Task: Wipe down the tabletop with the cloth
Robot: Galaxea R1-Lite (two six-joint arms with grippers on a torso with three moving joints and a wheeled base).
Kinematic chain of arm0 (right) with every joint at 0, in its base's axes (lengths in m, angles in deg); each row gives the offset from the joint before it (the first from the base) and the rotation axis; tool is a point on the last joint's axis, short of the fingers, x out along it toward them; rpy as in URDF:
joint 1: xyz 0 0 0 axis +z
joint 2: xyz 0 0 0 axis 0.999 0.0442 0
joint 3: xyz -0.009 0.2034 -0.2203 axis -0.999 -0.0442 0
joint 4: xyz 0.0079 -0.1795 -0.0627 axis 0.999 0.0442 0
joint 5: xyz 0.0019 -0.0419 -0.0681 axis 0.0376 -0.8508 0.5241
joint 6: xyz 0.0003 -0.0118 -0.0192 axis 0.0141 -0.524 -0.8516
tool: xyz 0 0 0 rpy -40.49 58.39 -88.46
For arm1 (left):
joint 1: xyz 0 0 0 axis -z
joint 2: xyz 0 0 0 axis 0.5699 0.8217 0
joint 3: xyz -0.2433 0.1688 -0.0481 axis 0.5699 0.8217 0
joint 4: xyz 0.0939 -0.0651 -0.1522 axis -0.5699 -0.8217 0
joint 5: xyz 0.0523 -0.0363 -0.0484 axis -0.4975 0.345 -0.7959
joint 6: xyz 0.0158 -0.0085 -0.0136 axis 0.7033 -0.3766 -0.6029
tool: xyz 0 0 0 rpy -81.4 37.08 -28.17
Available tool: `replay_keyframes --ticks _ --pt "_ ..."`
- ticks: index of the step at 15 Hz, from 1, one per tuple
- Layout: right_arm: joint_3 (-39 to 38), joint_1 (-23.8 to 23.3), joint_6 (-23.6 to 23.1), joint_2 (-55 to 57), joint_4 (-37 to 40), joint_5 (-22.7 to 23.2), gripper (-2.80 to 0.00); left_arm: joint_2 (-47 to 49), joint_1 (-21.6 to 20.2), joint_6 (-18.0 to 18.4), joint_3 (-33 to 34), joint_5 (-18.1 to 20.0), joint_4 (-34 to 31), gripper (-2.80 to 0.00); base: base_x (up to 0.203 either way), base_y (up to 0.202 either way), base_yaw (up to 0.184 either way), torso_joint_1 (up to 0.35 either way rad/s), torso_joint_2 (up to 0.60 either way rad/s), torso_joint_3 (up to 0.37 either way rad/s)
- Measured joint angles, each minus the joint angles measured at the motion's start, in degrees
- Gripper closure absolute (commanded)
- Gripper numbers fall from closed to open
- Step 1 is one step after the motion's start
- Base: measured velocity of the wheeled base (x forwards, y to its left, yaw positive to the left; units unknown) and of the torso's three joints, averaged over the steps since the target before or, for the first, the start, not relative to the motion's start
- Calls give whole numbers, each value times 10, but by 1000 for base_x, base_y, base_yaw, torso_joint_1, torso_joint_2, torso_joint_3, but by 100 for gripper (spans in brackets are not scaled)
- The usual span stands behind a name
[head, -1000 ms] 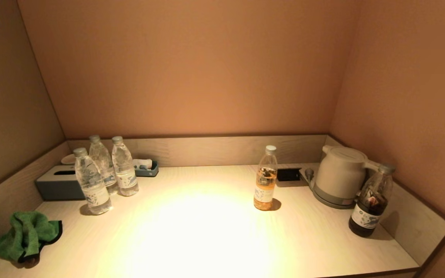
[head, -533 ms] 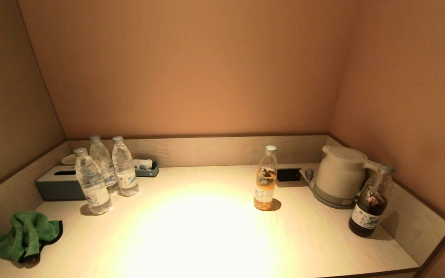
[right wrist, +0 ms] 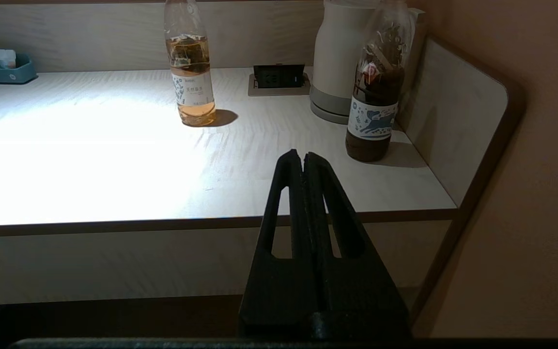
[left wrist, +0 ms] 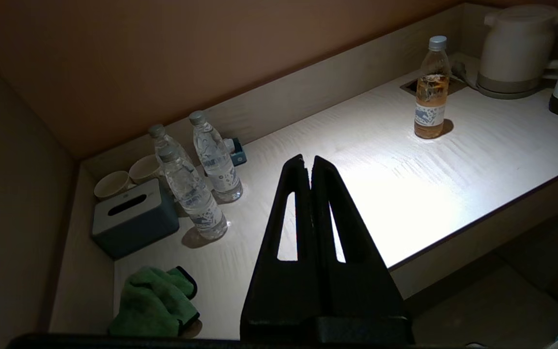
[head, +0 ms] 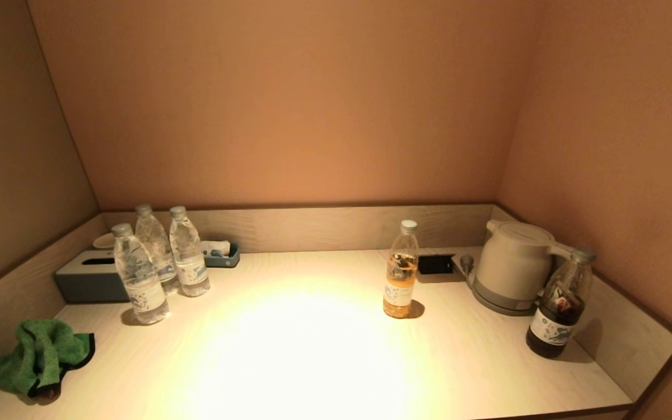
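Green and crumpled, the cloth (head: pixel 41 356) lies in a heap at the near left corner of the pale wood-grain worktop (head: pixel 312 350), close against the left side panel. Nothing is touching it. Both arms hang back off the near edge and do not show in the head view. The left gripper (left wrist: pixel 308 162) hovers before the near edge toward the left end, its jaws pressed together and holding nothing; the cloth sits off to one side of it, well apart. The right gripper (right wrist: pixel 298 157) hovers before the near edge toward the right end, its jaws likewise closed and empty.

A dark bottle (head: pixel 560 303) stands near the right edge, just beside the side panel. Toward the middle, an amber bottle (head: pixel 401 269) stands upright on its own. On the left, three clear water bottles (head: pixel 158 262) cluster together, the nearest one just in front of a grey-blue tissue box (head: pixel 88 277) by the left edge.

Further back, a white kettle (head: pixel 514 265) sits on its base in the far right corner, with a recessed black socket (head: pixel 435 263) between it and the amber bottle. A small teal tray (head: pixel 219 254) rests against the back panel, and two pale cups (left wrist: pixel 129 177) stand in the far left corner behind the tissue box.
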State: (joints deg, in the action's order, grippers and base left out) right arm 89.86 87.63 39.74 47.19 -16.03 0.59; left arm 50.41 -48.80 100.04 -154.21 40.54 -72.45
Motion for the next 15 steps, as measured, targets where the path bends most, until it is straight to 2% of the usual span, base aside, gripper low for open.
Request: replay_keyframes --ticks 3,6,8,11,12,14,15 --pt "0 0 0 0 0 0 0 -33 0 -2 6 -34 0 0 0 0 0 0 0 0" --pt "0 0 0 0 0 0 0 -81 1 -6 30 -99 1 0 0 0 0 0 0 0" --pt "0 0 0 0 0 0 0 -99 2 -20 42 -130 8 0 0 0 0 0 0 0" --pt "0 0 0 0 0 0 0 -118 17 -68 66 -203 50 0 0 0 0 0 0 0" --pt "0 0 0 0 0 0 0 -124 26 -72 83 -247 74 0 0 0 0 0 0 0" --pt "0 0 0 0 0 0 0 -143 51 -74 131 -368 133 0 0 0 0 0 0 0" --pt "0 0 0 0 0 0 0 -155 66 -73 146 -413 154 0 0 0 0 0 0 0"
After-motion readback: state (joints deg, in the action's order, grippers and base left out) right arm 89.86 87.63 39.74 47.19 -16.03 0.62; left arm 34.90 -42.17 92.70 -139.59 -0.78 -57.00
